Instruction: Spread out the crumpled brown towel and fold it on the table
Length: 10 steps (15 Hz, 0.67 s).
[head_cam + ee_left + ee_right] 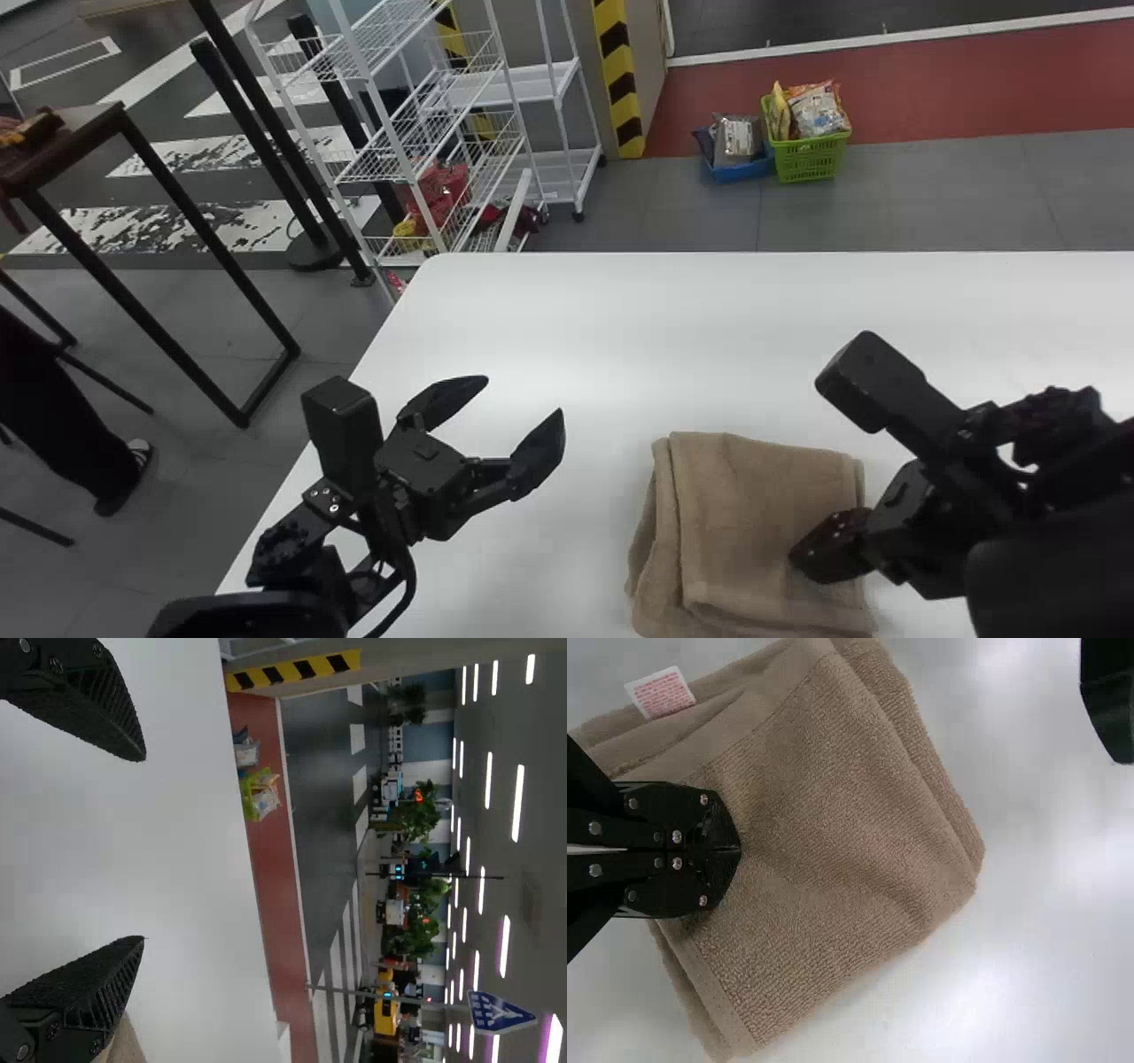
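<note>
head: high, down | left wrist: outward | right: close, down | shared: towel (753, 505)

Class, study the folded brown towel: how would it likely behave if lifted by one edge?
The towel would probably droop, since its layers lie in soft curves. Its folds are merely stacked, so gripping only the top layer might open them. Its nubby surface suggests it is unlikely to slip.

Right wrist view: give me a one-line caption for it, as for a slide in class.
The right gripper, fingers closed, over the folded brown towel on a white table.
</note>
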### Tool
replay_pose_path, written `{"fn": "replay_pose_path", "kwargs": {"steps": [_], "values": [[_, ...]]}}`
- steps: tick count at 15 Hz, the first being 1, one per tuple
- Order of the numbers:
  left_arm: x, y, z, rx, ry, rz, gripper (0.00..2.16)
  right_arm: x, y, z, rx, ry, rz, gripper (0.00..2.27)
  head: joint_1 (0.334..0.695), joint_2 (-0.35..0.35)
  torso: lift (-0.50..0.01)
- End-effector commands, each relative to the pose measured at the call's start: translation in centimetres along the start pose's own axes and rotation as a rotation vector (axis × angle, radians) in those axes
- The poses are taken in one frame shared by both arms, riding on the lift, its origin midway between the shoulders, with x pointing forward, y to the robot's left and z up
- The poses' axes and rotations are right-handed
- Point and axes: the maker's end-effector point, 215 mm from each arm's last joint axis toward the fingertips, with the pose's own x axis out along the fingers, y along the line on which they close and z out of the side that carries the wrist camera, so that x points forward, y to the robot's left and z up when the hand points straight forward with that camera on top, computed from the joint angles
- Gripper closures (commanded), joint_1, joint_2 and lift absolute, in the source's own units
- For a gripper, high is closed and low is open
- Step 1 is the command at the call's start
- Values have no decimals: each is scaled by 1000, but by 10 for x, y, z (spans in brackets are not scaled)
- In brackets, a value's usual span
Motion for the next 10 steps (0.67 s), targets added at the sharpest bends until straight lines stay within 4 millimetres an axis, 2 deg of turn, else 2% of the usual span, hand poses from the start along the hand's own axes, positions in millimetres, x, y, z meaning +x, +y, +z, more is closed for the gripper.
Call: {"fn": "replay_pose_path", "kwargs": {"steps": [1, 3, 4, 7, 10], "values": [[-15, -23, 2, -38, 10, -47, 83, -18, 0, 17, 13, -75, 19, 1696, 695, 350, -127], [-25, -46, 4, -89, 3, -109, 83, -37, -1, 28, 9, -139, 7, 144, 695, 350, -127], [-31, -62, 3, -122, 8, -151, 83, -51, -1, 36, 5, -182, -2, -1, 695, 350, -127], [-37, -109, 0, -189, 26, -275, 93, -84, -13, 63, 47, -329, -19, 46, 695, 324, -127], [-31, -152, -11, -215, 54, -348, 120, -97, -21, 61, 109, -369, -17, 46, 695, 259, -127]]}}
